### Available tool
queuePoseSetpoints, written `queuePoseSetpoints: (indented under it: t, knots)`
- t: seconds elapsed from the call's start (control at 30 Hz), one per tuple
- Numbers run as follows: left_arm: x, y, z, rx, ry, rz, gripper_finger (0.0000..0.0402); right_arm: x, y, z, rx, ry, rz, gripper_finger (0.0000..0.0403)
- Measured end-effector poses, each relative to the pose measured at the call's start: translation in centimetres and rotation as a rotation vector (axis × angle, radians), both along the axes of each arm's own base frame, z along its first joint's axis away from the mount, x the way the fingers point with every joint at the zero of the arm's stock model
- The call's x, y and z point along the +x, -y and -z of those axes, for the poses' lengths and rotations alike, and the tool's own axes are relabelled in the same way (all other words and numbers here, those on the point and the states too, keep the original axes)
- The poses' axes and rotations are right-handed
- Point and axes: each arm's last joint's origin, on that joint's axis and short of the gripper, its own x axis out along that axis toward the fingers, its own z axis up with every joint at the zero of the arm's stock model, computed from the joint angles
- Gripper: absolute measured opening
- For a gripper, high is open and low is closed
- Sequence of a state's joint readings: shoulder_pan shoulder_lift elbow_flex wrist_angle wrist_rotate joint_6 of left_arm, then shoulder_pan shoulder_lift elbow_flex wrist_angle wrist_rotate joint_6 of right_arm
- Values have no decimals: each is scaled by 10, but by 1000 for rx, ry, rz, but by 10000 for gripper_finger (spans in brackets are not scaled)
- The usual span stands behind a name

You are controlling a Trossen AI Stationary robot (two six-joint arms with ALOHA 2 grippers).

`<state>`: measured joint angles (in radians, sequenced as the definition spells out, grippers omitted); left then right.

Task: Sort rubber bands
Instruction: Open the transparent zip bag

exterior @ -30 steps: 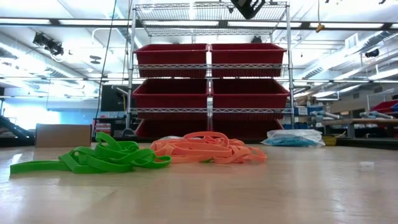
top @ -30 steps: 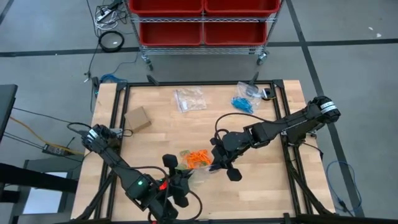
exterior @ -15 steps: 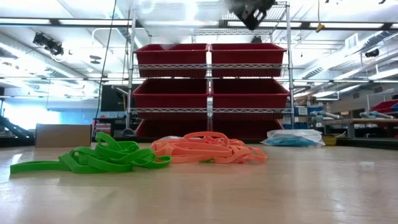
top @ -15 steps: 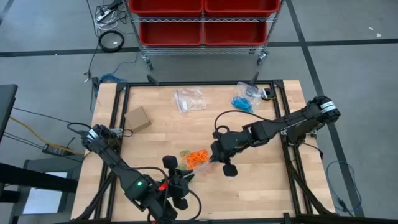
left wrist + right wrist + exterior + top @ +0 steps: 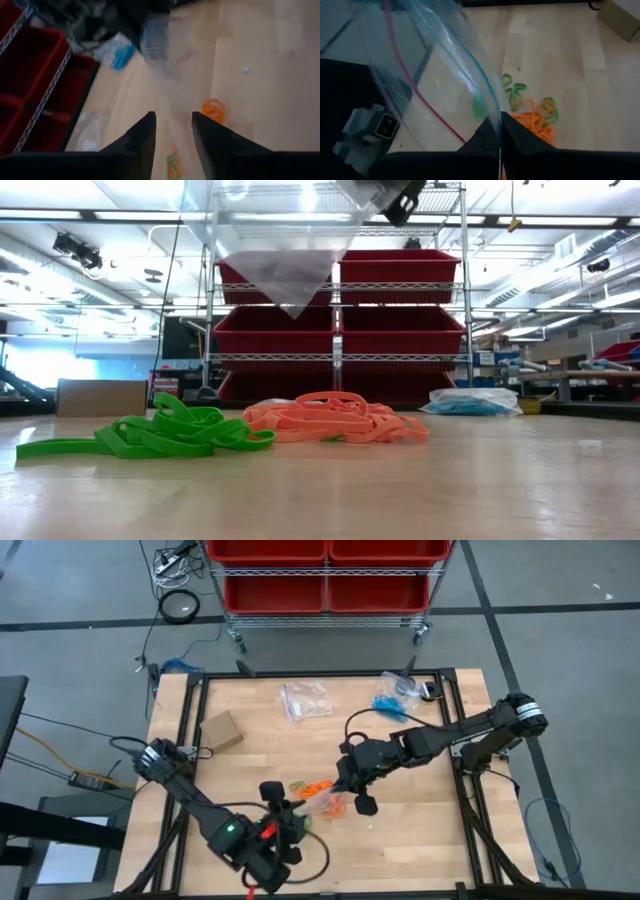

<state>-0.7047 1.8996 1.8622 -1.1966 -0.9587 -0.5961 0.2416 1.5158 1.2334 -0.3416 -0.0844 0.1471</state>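
Wooden tabletop (image 5: 250, 755), red bins behind. Rubber bands (image 5: 318, 791) piled mid-table, directly below right gripper (image 5: 340, 790), clamped on clear bag (image 5: 427, 85). Left gripper (image 5: 283, 830) nearer front edge, fingers parted, empty.

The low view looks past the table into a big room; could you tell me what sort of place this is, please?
Probably a workshop or robotics lab. A wire shelving rack holds red storage bins, strip lights and ducting hang from an open ceiling, and more workbenches stand behind the wooden table.
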Motion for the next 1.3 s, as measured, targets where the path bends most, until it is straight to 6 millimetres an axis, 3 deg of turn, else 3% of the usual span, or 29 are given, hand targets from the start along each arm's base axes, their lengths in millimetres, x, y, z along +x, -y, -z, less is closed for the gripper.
queuePoseSetpoints:
  t: [0.13,0.3,0.37,0.8,0.93,1.3]
  knots:
    - [2,-5,1,-9,-25,-15,105,0,-6,-12,5,37,-39,0]
    - [1,-5,1,17,-31,-6,20,0,-9,-18,6,38,-55,0]
    - [1,-5,2,20,-34,-6,9,-1,-10,-18,8,38,-60,0]
    - [1,-9,42,65,-56,-46,4,-1,-11,-18,47,22,-59,0]
    - [8,-11,42,79,25,-70,17,-1,-10,-17,40,22,-56,0]
    - [17,-13,37,91,45,-56,61,-4,4,-9,-55,-98,53,0]
